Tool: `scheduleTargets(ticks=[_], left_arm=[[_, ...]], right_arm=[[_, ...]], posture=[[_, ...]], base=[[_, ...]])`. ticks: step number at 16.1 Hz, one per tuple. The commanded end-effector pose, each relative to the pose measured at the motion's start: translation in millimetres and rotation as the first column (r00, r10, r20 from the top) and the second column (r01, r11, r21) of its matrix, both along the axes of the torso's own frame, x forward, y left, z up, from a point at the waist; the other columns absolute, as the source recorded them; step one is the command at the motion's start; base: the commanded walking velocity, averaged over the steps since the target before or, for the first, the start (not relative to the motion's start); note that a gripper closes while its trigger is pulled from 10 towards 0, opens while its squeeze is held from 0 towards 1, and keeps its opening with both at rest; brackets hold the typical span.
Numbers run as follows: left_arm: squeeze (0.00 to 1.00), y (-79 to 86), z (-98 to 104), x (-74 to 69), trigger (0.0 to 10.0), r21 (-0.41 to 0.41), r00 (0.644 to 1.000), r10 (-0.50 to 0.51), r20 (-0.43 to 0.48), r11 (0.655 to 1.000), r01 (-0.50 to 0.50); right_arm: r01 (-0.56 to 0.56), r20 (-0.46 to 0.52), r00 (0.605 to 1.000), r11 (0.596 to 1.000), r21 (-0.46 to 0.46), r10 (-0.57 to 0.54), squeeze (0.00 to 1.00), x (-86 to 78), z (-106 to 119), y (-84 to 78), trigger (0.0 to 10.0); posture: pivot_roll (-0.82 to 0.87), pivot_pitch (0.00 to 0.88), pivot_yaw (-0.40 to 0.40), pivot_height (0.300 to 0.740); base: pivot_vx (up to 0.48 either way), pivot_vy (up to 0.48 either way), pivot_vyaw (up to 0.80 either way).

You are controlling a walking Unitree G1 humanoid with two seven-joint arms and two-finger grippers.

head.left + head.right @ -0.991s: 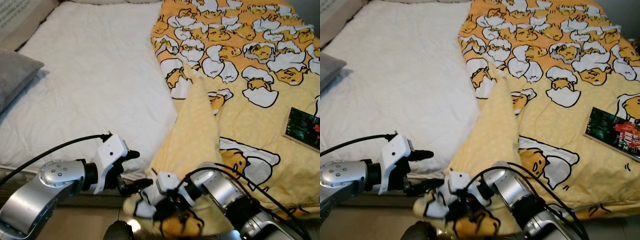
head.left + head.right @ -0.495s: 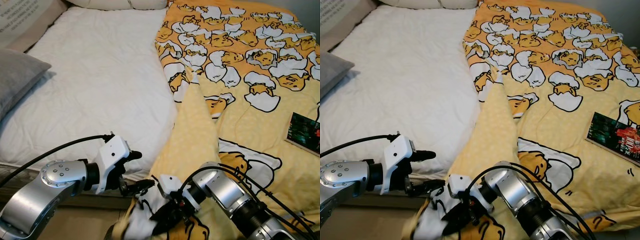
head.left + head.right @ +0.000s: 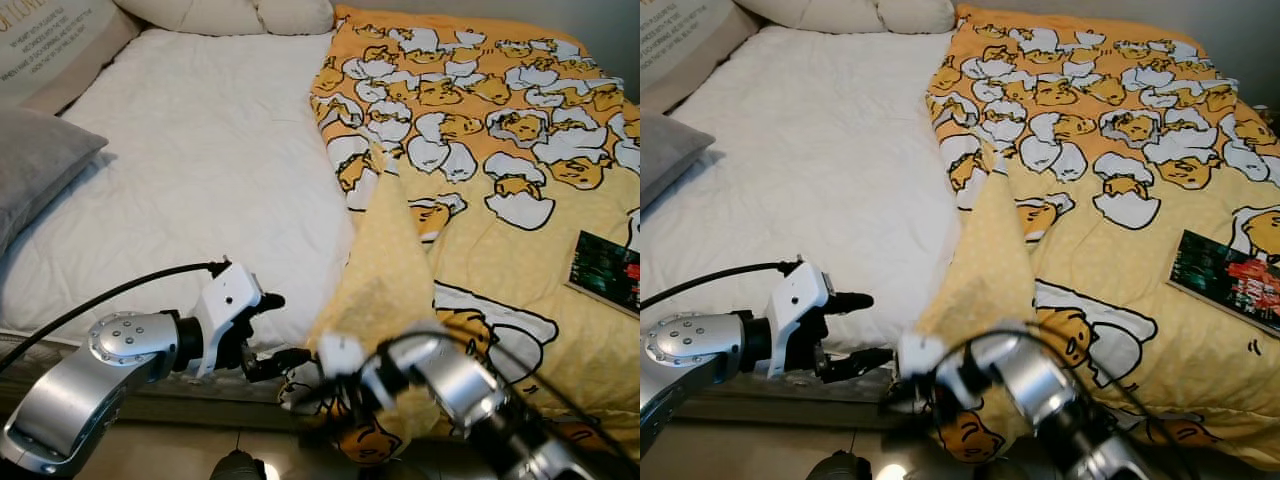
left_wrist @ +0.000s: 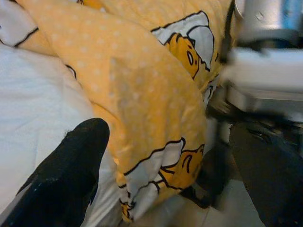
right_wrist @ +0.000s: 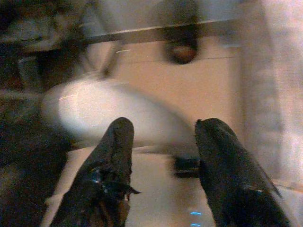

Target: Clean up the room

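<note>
left claw (image 3: 268, 335) fingers apart, lower left, by bed (image 3: 200, 170) edge | right claw (image 5: 163, 156) apart, blurred, near yellow blanket (image 3: 480, 200) hem

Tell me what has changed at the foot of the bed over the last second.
The right gripper, blurred with motion, has swung along the hanging corner of the yellow duvet; its fingers are apart in the wrist view with no cloth between them. A second ago it was buried in that corner. The camera has also tilted up. The left gripper stays open at the mattress edge, and the book still lies on the duvet.
</note>
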State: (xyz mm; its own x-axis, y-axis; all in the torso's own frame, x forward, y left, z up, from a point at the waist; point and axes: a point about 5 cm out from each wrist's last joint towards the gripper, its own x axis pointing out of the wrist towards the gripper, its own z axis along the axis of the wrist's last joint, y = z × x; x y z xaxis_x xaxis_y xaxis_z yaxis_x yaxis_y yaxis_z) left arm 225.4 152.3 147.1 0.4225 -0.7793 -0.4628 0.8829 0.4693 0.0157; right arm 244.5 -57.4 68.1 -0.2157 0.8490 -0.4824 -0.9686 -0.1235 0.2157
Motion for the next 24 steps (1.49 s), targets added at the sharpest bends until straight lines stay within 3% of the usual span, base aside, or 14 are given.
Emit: scheduleTargets(ticks=[1,3,5,8,9,10,11,12,14,15,18,19,20,24], left_arm=[[0.0,0.5,0.0,2.6,10.0,0.008,1.0,0.012,0.014,1.0,-0.012],[0.0,-4.7,-5.7,12.2,10.0,-0.015,0.998,0.057,0.022,0.998,-0.057],[0.0,-8.8,-8.0,19.0,10.0,-0.023,0.997,0.07,0.031,0.997,-0.069],[0.0,-24.0,-20.8,49.5,10.0,-0.077,0.983,0.176,0.042,0.982,-0.173],[0.0,-25.5,-23.0,52.3,10.0,-0.075,0.982,0.185,0.042,0.981,-0.181],[0.0,-29.7,-25.2,57.0,10.0,-0.073,0.979,0.194,0.069,0.979,-0.189],[0.0,-30.3,-23.8,57.9,10.0,-0.086,0.975,0.207,0.082,0.976,-0.2],[0.0,-25.8,-19.6,60.3,10.0,-0.11,0.946,0.29,0.145,0.955,-0.276],[0.0,-16.0,-15.8,60.4,10.0,-0.139,0.897,0.389,0.211,0.92,-0.366],[0.0,-12.5,-13.8,58.8,10.0,-0.156,0.877,0.423,0.23,0.905,-0.395],[0.0,-5.2,-12.6,47.5,10.0,-0.202,0.809,0.531,0.251,0.847,-0.492],[0.0,-4.4,-16.6,36.9,10.0,-0.218,0.774,0.589,0.234,0.807,-0.549],[0.0,-4.3,-18.4,34.6,10.0,-0.226,0.755,0.614,0.231,0.788,-0.573],[0.0,-2.1,-18.3,36.0,10.0,-0.233,0.716,0.657,0.236,0.753,-0.615]], right_arm=[[0.105,0.068,0.992,0.994,0.006,-0.105,1.0,14.3,6.7,-4.3,10.0],[0.334,0.188,0.928,0.942,-0.033,-0.322,1.0,39.5,10.7,-22.6,10.0],[0.446,0.24,0.874,0.894,-0.044,-0.424,1.0,48.1,12.8,-32.7,10.0],[0.696,0.335,0.685,0.717,-0.041,-0.647,1.0,57.7,15.0,-60.6,10.0],[0.715,0.341,0.665,0.698,-0.037,-0.664,1.0,57.6,15.2,-63.0,10.0],[0.767,0.374,0.593,0.642,0.008,-0.713,1.0,54.6,18.0,-69.9,10.0],[0.786,0.376,0.558,0.616,0.046,-0.74,1.0,52.9,20.2,-72.0,10.0],[0.874,0.355,0.406,0.471,0.119,-0.842,0.0,45.7,22.8,-83.5,10.0],[0.933,0.305,0.26,0.32,0.166,-0.916,0.0,33.9,22.2,-94.8,10.0],[0.943,0.299,0.219,0.28,0.179,-0.929,0.0,28.9,21.8,-97.3,10.0],[0.954,0.336,0.137,0.215,0.207,-0.932,0.0,13.6,18.9,-100.5,10.0],[0.94,0.326,0.163,0.246,0.234,-0.931,0.0,12.0,18.3,-95.4,10.0],[0.941,0.281,0.181,0.249,0.23,-0.943,0.0,10.7,18.5,-91.8,10.0],[0.919,0.291,0.24,0.313,0.239,-0.926,0.0,11.5,19.3,-79.1,10.0]], posture=[[0.05,0.034,0.009,0.74],[0.05,0.034,0.003,0.74],[0.04,0.034,0.009,0.74],[0.01,0.032,0.016,0.74],[0.0,0.031,0.018,0.74],[-0.02,0.02,0.029,0.74],[-0.02,0.017,0.03,0.74],[-0.04,0.0,0.033,0.74],[-0.05,0.0,0.025,0.74],[-0.06,0.0,0.022,0.74],[-0.06,0.0,0.003,0.74],[-0.04,0.0,-0.01,0.74],[-0.04,0.0,-0.014,0.74],[-0.03,0.0,-0.019,0.74]], base=[[0.0,0.0,0.0],[0.0,0.0,0.0],[0.0,0.0,0.0],[0.0,0.0,0.0],[0.0,0.0,0.0],[0.0,0.0,0.0],[0.0,0.0,0.0],[0.0,0.0,0.0],[0.0,0.0,0.0],[0.0,0.0,0.0],[0.0,0.0,0.0],[0.0,0.0,0.0],[0.0,-0.262,0.0],[0.0,-0.309,0.0]])
